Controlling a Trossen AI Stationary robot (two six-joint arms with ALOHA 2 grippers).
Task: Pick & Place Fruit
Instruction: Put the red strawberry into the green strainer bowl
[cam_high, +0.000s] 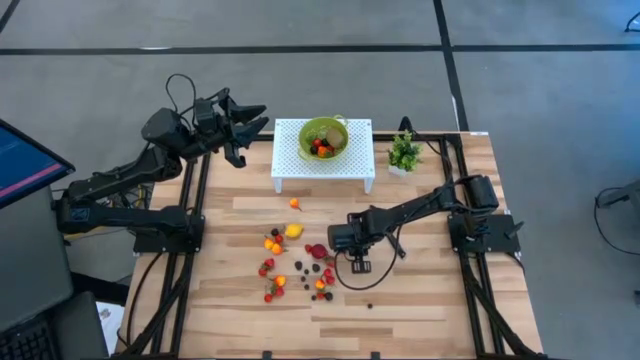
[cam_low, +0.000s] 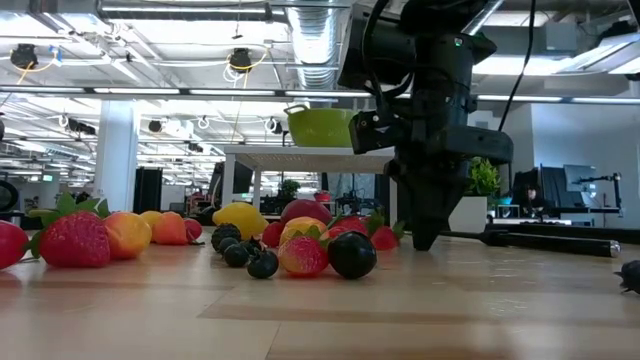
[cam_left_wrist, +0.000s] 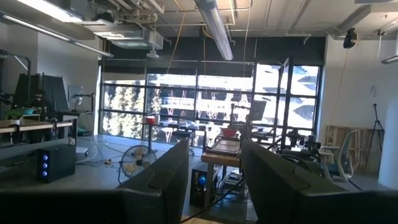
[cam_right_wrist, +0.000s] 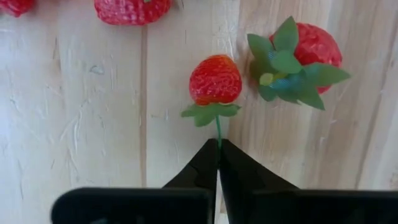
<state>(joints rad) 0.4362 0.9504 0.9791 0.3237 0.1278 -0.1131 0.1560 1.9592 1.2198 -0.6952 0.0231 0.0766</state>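
The right gripper is down at the table among the scattered fruit, its fingers pressed together on the thin green stem of a small strawberry lying on the wood. More fruit sits in the green bowl on the white stand. The left gripper hangs raised beside the stand, fingers partly spread, holding nothing.

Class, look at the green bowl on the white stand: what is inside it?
Inside the green bowl on the white stand, red and dark fruit pieces show. Anything beneath them is covered.
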